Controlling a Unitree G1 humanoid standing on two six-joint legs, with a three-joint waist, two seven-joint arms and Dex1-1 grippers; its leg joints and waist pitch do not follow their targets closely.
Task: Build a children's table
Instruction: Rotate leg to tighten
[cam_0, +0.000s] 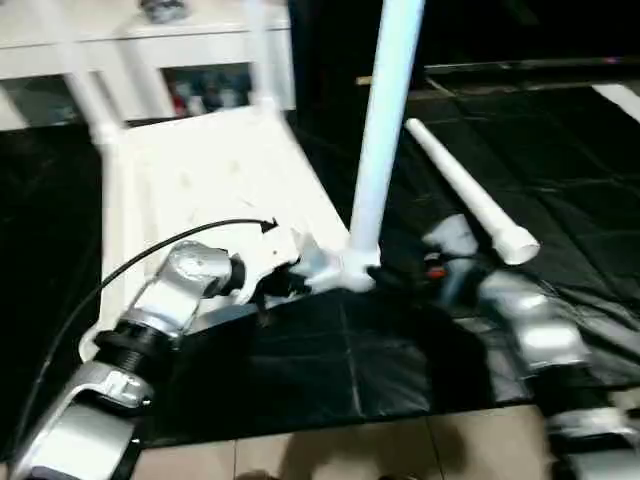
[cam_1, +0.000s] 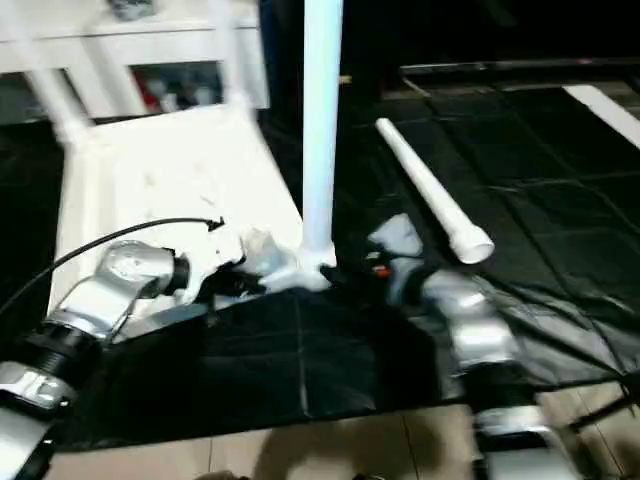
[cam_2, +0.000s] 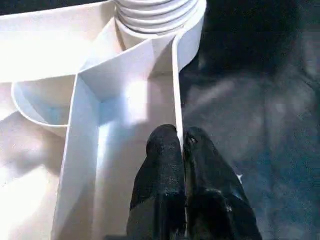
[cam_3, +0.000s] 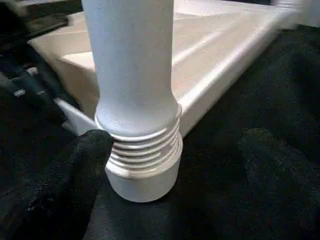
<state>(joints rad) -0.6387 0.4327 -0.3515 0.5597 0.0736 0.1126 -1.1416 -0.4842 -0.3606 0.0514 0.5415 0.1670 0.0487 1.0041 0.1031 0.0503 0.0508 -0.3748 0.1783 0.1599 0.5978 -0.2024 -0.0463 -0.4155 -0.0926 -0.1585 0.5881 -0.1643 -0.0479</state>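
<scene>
At the centre of your head view, the white plastic rectangular table top (cam_0: 215, 180) lies upside down on the black floor mat (cam_0: 560, 150), its ribbed underside facing up. A long tapered round white leg (cam_0: 385, 130) stands upright in the near corner socket (cam_3: 145, 175), rising out of the top of the frame; your right wrist view shows several thread rings still exposed above the socket rim. Two more standing legs (cam_0: 90, 95) blur into the upper left of the frame, at the far corners. A fourth, loose white leg (cam_0: 470, 200) lies on the mat at the right of centre, well apart from the top, its wide end toward the lower right.

Your left tool (cam_2: 182, 147), coming in from the lower left, is closed on the thin side wall of the table top, one black finger on each face, just beside the socket. Your right tool (cam_3: 170, 150), at the lower right, stands wide open around the base of the upright leg; one finger (cam_3: 60, 185) lies against the threaded part, the other well clear.

A white cabinet (cam_0: 150, 45) runs along the upper left edge.
</scene>
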